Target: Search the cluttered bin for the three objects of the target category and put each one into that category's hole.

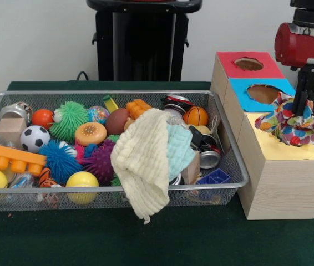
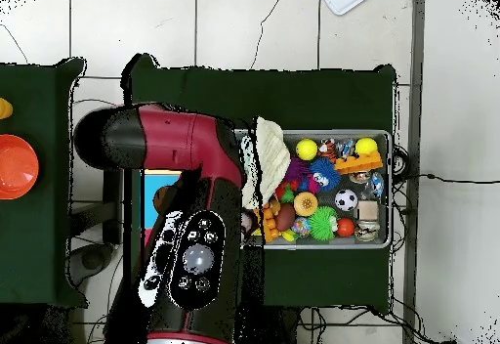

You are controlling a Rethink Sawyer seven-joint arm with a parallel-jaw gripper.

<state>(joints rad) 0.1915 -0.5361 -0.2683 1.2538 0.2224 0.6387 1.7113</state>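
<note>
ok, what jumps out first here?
The claw grips a multicoloured patterned cloth over the yellow section of the wooden box, right of the bin. Next, a cream cloth drapes over the front rim of the wire bin, which is packed with balls and toys.

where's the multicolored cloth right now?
Front view, right side: the multicolored cloth hangs from the gripper over the wooden box's yellow section, beside the blue hole.

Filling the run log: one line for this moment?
claw: shut on patterned cloth | position: above yellow panel of box | cream cloth: draped over bin rim
</note>
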